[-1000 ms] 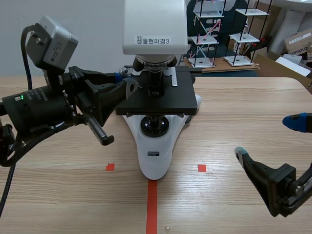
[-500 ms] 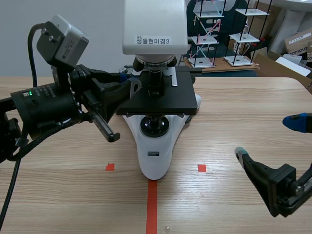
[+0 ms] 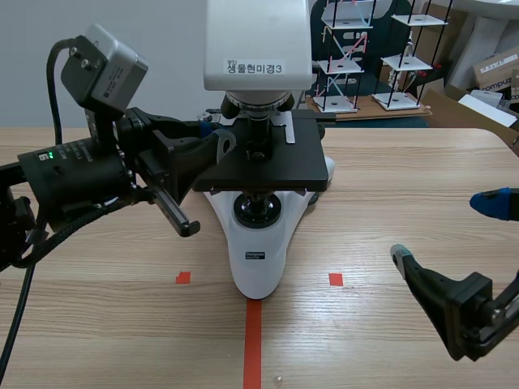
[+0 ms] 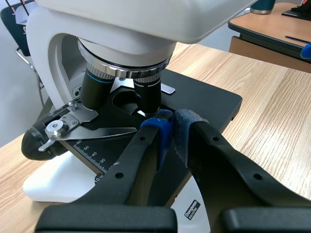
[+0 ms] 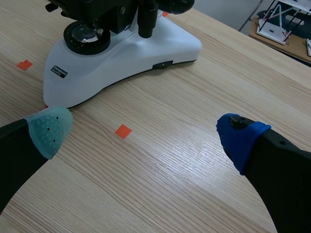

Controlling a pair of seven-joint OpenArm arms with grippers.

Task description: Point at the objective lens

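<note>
A white microscope [image 3: 256, 259] with a black stage [image 3: 280, 168] stands at the table's middle. Its objective lens [image 3: 258, 136] hangs under the white head, just above the stage. My left gripper [image 3: 212, 139] is shut and empty at the stage's left side, level with the lens. In the left wrist view the gripper [image 4: 169, 130] has its blue pads pressed together, tips just short of the black objective lens [image 4: 148, 94]; a second, thicker lens [image 4: 95, 90] hangs beside it. My right gripper [image 3: 448, 229] stays open and empty low at the right, away from the microscope [image 5: 121, 53]; its pads [image 5: 48, 128] stand wide apart.
Black-and-white model racks [image 3: 350, 57] and cardboard boxes [image 3: 495, 73] stand behind the table at the back right. A metal slide clip [image 4: 92, 131] lies on the stage. Bare wood lies right of the microscope base.
The left arm has moved slightly right, bringing its shut fingertips closer to the lens; in the last half second it holds still. The right arm has not moved.
</note>
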